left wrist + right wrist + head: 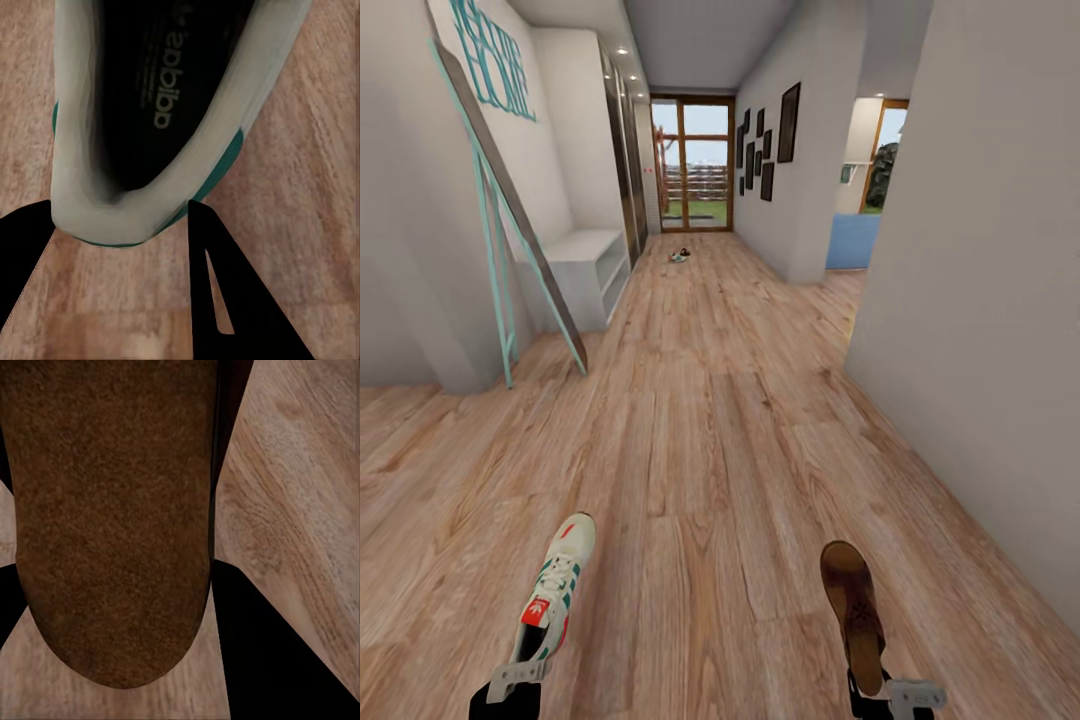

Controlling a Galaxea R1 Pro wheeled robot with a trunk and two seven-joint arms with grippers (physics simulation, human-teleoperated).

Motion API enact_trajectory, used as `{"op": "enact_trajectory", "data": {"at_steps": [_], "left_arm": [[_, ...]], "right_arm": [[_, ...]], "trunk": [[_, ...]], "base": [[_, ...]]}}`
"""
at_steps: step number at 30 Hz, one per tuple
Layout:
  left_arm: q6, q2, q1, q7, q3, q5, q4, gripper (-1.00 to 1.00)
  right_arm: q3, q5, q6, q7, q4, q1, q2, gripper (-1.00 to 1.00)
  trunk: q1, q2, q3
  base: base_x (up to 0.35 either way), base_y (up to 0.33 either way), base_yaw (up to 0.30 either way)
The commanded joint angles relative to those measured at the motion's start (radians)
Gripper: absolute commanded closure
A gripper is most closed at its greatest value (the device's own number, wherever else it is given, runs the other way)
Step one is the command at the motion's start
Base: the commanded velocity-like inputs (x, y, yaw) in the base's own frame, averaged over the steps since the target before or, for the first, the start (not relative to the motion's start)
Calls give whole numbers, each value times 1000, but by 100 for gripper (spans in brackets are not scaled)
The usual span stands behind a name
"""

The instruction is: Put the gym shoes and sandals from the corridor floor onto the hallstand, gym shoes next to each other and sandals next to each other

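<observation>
A teal-framed leaning mirror (510, 230), dark wall pictures (770, 140) and a glass door (695, 165) line the corridor.

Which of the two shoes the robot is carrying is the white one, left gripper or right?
The gym shoe in the left gripper: white with green stripes and a red tongue patch. The right gripper holds a brown sandal.

Sandal (112, 517) footbed: rough matt suede (brown); gym shoe (150, 112): smooth leather; floor (700, 440): wood-grain planks.
</observation>
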Motion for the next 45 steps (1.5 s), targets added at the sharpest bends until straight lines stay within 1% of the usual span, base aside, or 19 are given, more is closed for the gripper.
{"op": "enact_trajectory", "data": {"at_steps": [1,12,25,28,34,41,45], "left_arm": [[-4,-1,-1,-6,8,-10,1,100],[-4,-1,-1,-6,9,-10,2,100],[-4,-1,-1,-6,9,-8,2,100],[-6,1,-1,-6,9,-7,2,100],[-51,-2,0,-6,8,-8,6,100],[-57,-3,1,-6,8,-8,11,100],[-58,-3,1,-6,8,-8,12,100]], "right_arm": [[-1,4,-2,-6,6,0,0,100],[-3,2,-2,-7,20,0,2,100],[-3,2,-3,-7,21,0,5,100],[-3,2,-3,-7,21,0,5,100],[-3,2,-4,-7,19,0,5,100],[-1,3,-3,-6,12,0,4,100],[-1,4,-3,-5,11,0,0,100]], "trunk": [[-4,7,3],[-46,84,38],[-96,175,81],[-96,175,82],[-96,175,86],[-96,175,92],[-96,175,94]], "base": [[0,0,0],[0,0,20],[0,0,257],[0,0,277],[0,-114,277],[0,-260,254],[-17,-273,116]]}}
